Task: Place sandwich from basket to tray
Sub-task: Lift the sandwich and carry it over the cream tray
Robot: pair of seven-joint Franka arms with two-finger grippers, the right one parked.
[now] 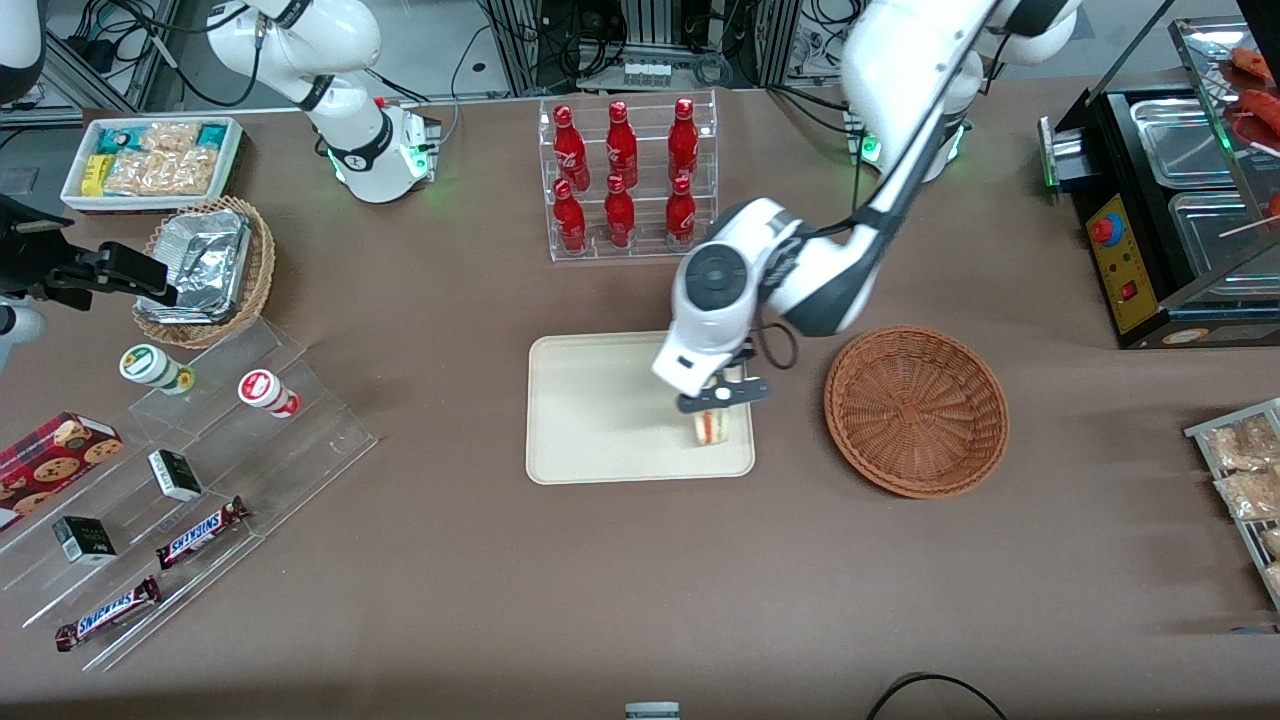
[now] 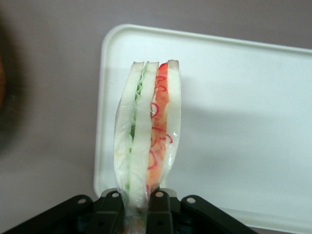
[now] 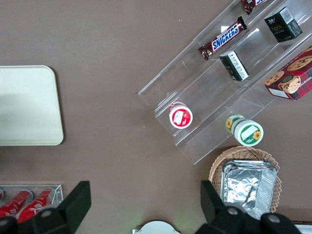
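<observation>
Sandwich (image 2: 148, 131), a wrapped wedge with green filling in one seam and red in the other, gripped at one end by the end effector (image 1: 722, 396), whose fingers (image 2: 158, 212) press on its two bread faces. Its long axis runs straight out from the fingers, so the wedge extends directly ahead of the end effector rather than to either side. In the front view the sandwich (image 1: 711, 426) sits low over the tray (image 1: 600, 400), inside the rim, at the tray corner nearest both the basket (image 1: 915, 410) and the front camera; whether it already touches the tray surface cannot be told. The basket, beside the tray toward the working arm's end of the bench (image 1: 640, 580), holds nothing. The left arm reaches down over the tray from above, wrist bent so that the end effector points steeply at the tray. Judged stage: the wedge has been brought over the tray and is still gripped; any lowering still needed and the release are what remain, calling for the fingers to part with the wedge resting on the tray.
</observation>
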